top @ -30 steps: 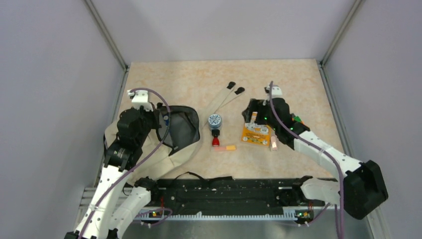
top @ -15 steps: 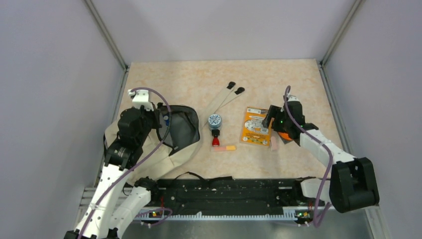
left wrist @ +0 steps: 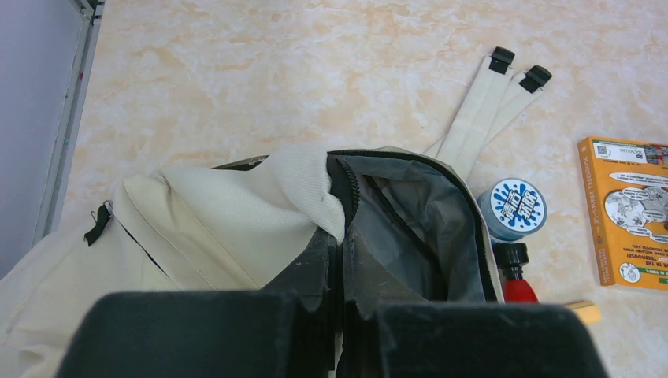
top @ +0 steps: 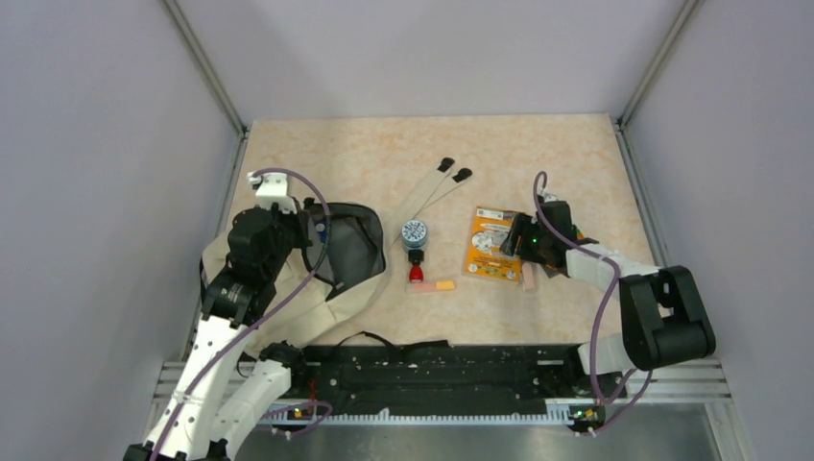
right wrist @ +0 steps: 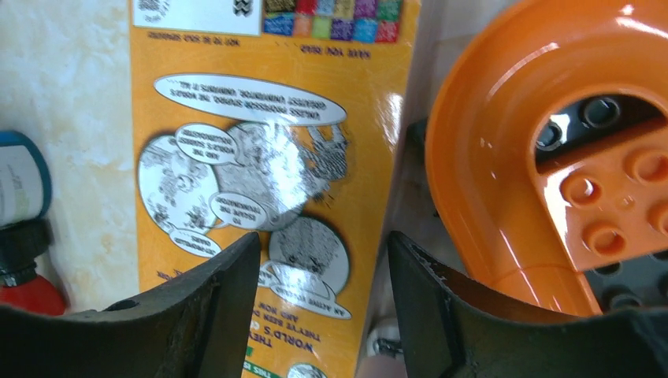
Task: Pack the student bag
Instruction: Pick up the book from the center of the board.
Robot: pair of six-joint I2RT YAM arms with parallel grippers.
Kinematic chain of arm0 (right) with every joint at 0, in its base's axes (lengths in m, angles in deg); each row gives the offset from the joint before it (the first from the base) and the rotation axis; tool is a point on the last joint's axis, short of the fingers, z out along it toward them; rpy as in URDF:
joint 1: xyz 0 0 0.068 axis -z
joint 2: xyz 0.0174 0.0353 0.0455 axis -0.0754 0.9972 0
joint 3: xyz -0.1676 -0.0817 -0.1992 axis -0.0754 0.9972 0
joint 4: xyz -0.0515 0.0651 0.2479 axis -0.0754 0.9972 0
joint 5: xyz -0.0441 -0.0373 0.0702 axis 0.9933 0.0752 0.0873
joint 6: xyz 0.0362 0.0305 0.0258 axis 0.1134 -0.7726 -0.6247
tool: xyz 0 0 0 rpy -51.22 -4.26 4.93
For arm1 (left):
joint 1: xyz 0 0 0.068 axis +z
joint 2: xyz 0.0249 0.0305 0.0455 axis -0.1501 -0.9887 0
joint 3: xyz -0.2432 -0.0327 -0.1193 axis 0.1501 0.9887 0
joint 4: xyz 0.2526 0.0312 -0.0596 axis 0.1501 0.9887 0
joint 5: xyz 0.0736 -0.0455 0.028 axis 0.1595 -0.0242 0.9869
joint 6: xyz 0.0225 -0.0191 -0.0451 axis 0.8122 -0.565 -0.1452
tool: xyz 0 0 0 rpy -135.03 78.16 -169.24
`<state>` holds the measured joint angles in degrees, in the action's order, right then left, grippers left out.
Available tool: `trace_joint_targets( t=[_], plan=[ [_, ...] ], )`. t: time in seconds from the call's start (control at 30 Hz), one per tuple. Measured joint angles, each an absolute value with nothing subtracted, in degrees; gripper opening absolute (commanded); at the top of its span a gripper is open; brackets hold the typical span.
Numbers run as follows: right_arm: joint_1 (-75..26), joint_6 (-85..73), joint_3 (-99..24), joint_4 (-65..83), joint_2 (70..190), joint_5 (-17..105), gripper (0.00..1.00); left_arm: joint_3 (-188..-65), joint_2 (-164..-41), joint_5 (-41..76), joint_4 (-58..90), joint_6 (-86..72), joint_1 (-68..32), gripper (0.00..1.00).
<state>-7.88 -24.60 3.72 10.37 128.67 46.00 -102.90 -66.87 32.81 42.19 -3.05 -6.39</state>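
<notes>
Two grips to note.

Left gripper (left wrist: pixel 340 307): jaws are shut tight on the zipper rim of the student bag (left wrist: pixel 228 213), pinching cream canvas and grey lining together. My read is that it holds the mouth up and open so things can drop in. The bag sits at the left of the marbled beige table (left wrist: pixel 315 63), soft and slumped, with its mouth toward the loose items. Its flat shoulder straps (left wrist: pixel 488 94), black-tipped, trail off far-right.

Right gripper (right wrist: pixel 323 260): jaws stand partly apart, black fingers (right wrist: pixel 213 307) straddling the right edge of the orange comic book (right wrist: pixel 236 118). You can't confirm a clamp from here. The book is thick but flat and glossy, so an edge pick likely needs a finger under it; expect slip. Just beside the right finger is a hard, shiny orange arched brick piece (right wrist: pixel 488 142) with studs. Don't snag it.

Between bag and book lie a blue printed roll (left wrist: pixel 516 206), a red bottle with a black cap (left wrist: pixel 516 279) and a small pink-orange stick (top: pixel 437 285). None are packed yet.
</notes>
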Motion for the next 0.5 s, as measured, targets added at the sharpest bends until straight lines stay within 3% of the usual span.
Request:
trace_joint_targets(
  t=[0.5],
  plan=[
    [-14.94, -22.70, -4.15, 2.98, 139.60, 40.47, 0.59, -102.90, -66.87, 32.87, 42.19, -3.05, -6.41, 0.00]
  ],
)
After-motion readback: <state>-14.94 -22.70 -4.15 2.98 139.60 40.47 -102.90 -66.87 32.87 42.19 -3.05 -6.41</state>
